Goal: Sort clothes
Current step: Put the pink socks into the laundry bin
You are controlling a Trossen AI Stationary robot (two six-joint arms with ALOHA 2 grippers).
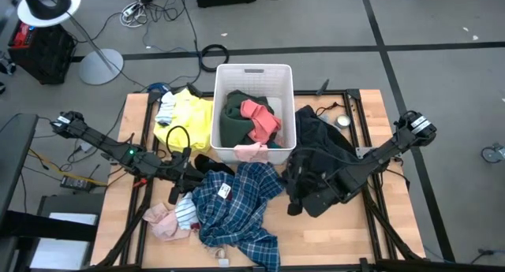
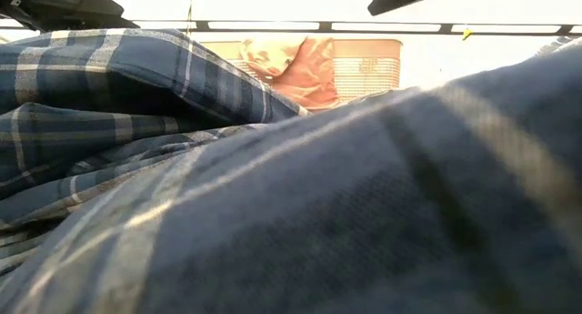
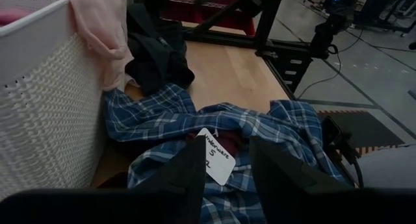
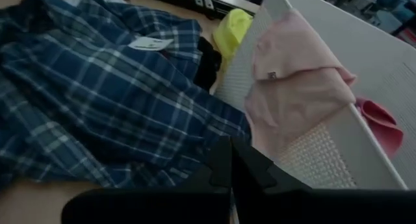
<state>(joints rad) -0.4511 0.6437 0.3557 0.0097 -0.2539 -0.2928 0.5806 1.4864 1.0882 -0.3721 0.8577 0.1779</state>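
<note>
A blue plaid shirt [image 1: 237,209] lies crumpled on the table in front of the white basket [image 1: 282,75] and fills the low view [image 2: 273,187]. Its white tag [image 3: 216,160] shows by the collar. My left gripper [image 1: 193,175] is open at the shirt's left side, its fingers [image 3: 188,178] standing over the tag area. My right gripper [image 1: 293,199] is shut and empty at the shirt's right side, beside a black garment [image 1: 316,138]. A pale pink garment [image 4: 292,87] hangs over the basket's near rim. Dark green [image 1: 233,118] and coral [image 1: 260,118] pieces lie in the basket.
A yellow garment [image 1: 185,118] lies left of the basket with a light sock [image 1: 167,110] on it. A striped sock [image 1: 185,213] and a pink piece [image 1: 162,222] lie at the shirt's near left. Bare wood shows at the near right [image 1: 339,232].
</note>
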